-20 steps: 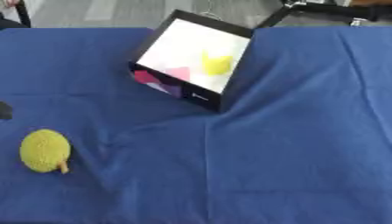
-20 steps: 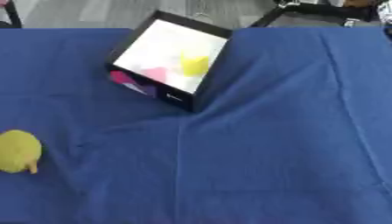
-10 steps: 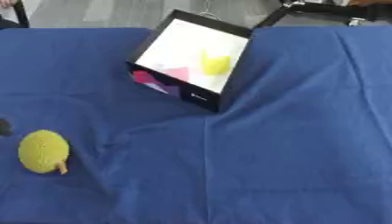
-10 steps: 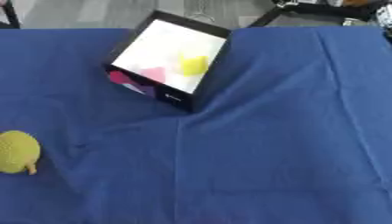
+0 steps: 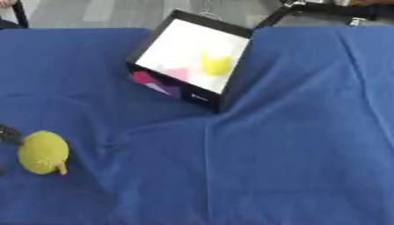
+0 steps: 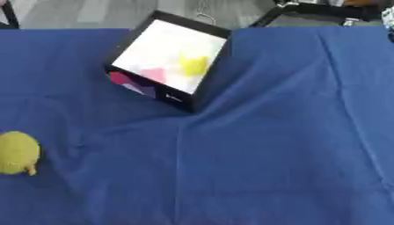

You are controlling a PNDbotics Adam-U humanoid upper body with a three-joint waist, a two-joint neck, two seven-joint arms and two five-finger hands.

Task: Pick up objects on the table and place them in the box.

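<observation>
Yellow fruit (image 5: 43,152) near left edge — dark hand (image 5: 8,134) sliver only in left eye view, state unclear

Wrinkled blue tablecloth (image 5: 292,145), grey floor (image 5: 115,11)

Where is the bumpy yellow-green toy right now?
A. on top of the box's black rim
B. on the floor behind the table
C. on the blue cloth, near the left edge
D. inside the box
C: the yellow-green toy lies on the blue cloth at the left edge, well apart from the box.
</observation>
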